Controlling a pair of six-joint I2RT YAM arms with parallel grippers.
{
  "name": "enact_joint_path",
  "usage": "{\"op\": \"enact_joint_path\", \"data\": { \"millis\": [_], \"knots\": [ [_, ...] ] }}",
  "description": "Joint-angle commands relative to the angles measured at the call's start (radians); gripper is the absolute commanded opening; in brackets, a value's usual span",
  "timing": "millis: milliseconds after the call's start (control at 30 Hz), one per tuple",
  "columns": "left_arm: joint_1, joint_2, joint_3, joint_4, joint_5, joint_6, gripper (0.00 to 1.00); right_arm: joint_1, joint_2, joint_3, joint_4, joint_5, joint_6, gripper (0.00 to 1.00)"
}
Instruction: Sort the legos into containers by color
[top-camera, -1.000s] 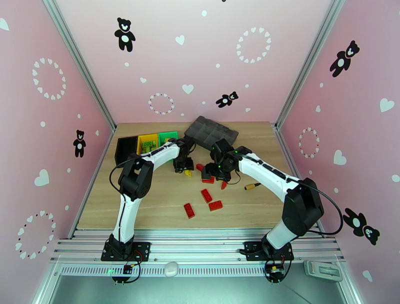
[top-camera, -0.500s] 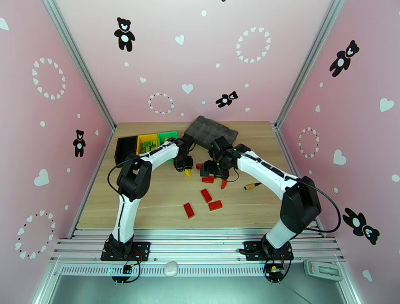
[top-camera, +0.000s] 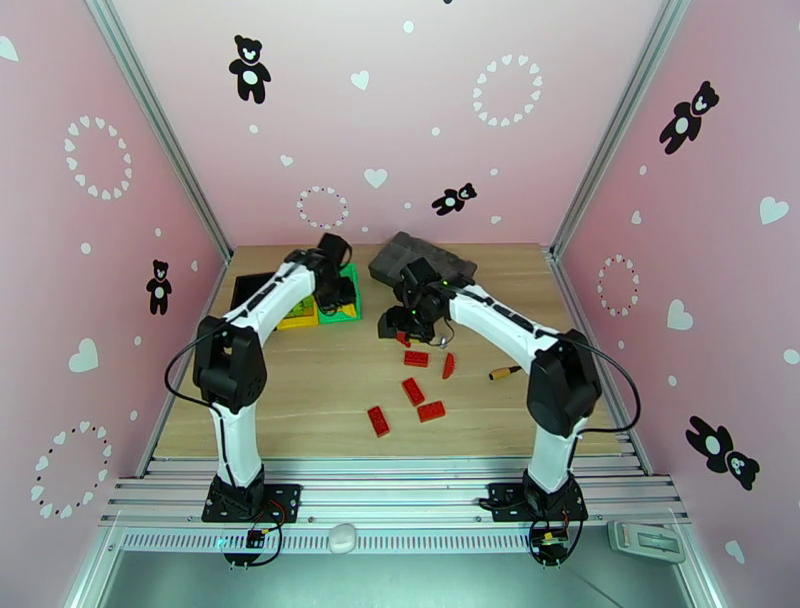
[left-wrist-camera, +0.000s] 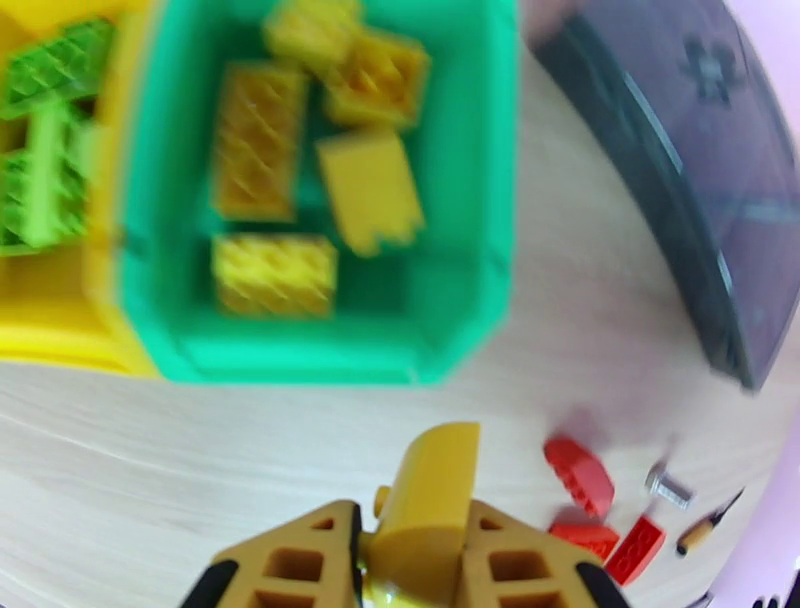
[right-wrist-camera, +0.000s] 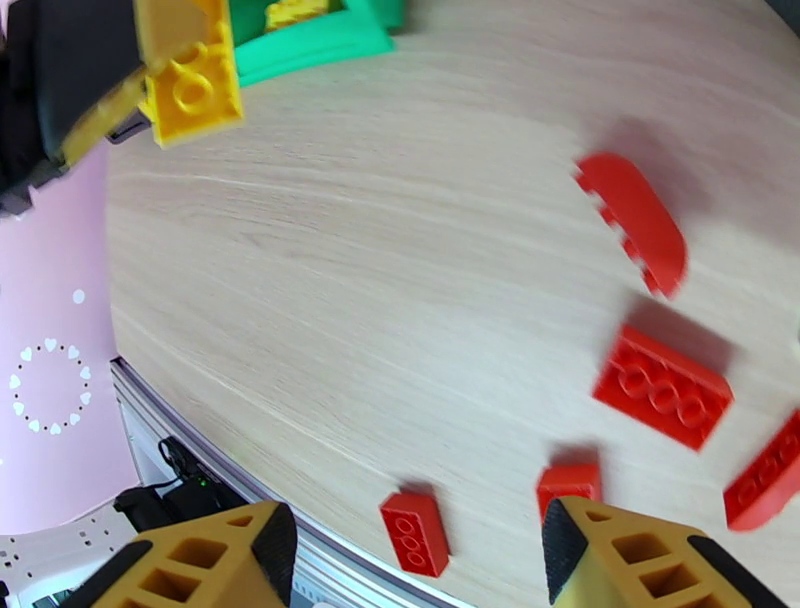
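Note:
My left gripper (left-wrist-camera: 415, 540) is shut on a yellow lego (left-wrist-camera: 432, 475) and hovers just in front of the green container (left-wrist-camera: 455, 300), which holds several yellow legos (left-wrist-camera: 275, 272). To its left, the yellow container (left-wrist-camera: 60, 330) holds lime green legos (left-wrist-camera: 45, 190). From above, the left gripper (top-camera: 340, 292) is at the green container (top-camera: 345, 312), with the black container (top-camera: 252, 292) further left. My right gripper (right-wrist-camera: 418, 540) is open with nothing between its fingers, above red legos (right-wrist-camera: 660, 385) scattered on the table. In the top view the right gripper (top-camera: 393, 325) is near the red legos (top-camera: 416, 358).
A dark grey compartment tray (top-camera: 425, 262) lies at the back centre, close behind the right gripper. An orange-handled tool (top-camera: 503, 373) lies right of the red legos, and a small silver piece (left-wrist-camera: 668, 488) sits near it. The two grippers are close together.
The left gripper shut on the yellow lego, lifted it from the table centre and carried it back-left to the green container. The right gripper shifted left and back and narrowed a little.

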Motion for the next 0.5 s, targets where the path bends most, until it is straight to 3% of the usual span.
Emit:
{"op": "enact_joint_path", "data": {
  "millis": [0,267,333,467],
  "knots": [
    [0.038,0.067,0.117,-0.070,-0.038,0.043,0.26,0.006,0.039,0.062,-0.034,-0.020,-0.016,0.69],
    [0.080,0.287,0.457,-0.202,-0.044,0.084,0.28,0.001,0.081,0.106,-0.057,-0.023,-0.025,0.69],
    [0.084,0.334,0.523,-0.227,-0.036,0.087,0.34,-0.003,0.084,0.112,-0.060,-0.022,-0.026,0.69],
    [0.084,0.349,0.553,-0.221,-0.012,0.083,0.55,-0.008,0.087,0.123,-0.072,-0.019,-0.033,0.69]
  ]
}}
